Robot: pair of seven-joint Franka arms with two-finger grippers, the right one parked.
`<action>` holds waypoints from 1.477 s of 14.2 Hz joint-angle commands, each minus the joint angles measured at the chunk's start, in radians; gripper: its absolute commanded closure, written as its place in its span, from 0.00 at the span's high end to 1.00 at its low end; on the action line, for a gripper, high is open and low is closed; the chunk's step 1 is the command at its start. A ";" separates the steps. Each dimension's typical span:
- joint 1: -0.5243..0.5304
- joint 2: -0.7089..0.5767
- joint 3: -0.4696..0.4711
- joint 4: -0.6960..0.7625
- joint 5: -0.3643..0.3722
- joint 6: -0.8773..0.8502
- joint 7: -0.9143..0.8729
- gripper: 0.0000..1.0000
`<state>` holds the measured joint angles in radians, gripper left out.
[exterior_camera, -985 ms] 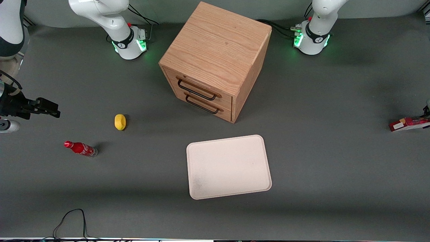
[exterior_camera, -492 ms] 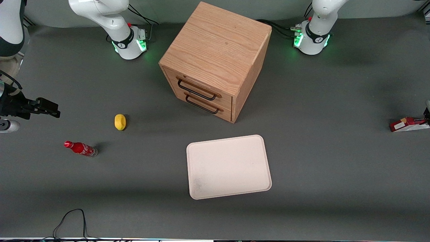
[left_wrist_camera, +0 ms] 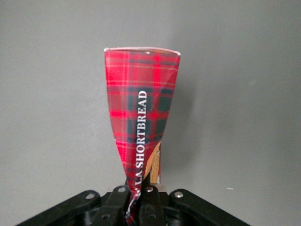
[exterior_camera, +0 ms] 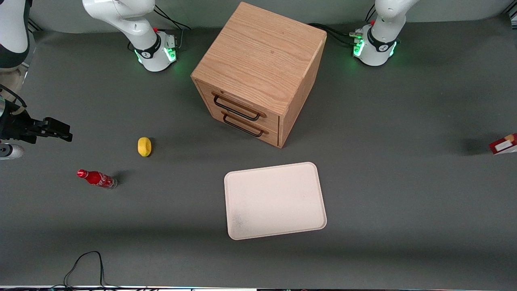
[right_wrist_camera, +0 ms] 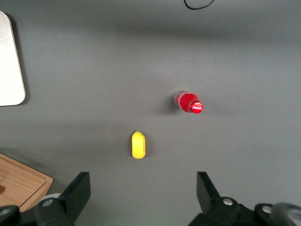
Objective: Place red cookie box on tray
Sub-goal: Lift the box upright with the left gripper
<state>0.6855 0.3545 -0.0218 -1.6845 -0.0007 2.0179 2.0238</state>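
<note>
The red cookie box (left_wrist_camera: 141, 108), tartan-patterned with the word SHORTBREAD, sticks out from my left gripper (left_wrist_camera: 139, 197), whose black fingers are shut on its crumpled end. In the front view only one end of the red cookie box (exterior_camera: 504, 144) shows, at the working arm's end of the table. It hangs above the grey mat with its shadow apart from it, and the gripper itself lies outside that view. The cream-white tray (exterior_camera: 274, 200) lies flat in front of the cabinet, nearer the front camera and far from the box. Nothing is on the tray.
A wooden drawer cabinet (exterior_camera: 258, 72) with two black handles stands mid-table. A small yellow object (exterior_camera: 144, 146) and a red soda bottle (exterior_camera: 97, 178) lie toward the parked arm's end. A black cable (exterior_camera: 83, 262) loops at the table's near edge.
The red cookie box has come up off the mat and shifted farther toward the working arm's end, so less of it shows in the front view. Nothing else moved.
</note>
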 commanded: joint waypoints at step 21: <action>-0.385 -0.119 -0.410 0.273 0.027 -0.463 -2.110 0.00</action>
<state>0.3184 0.1592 -0.3684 -1.4801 0.0201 1.5420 0.0841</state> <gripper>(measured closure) 0.956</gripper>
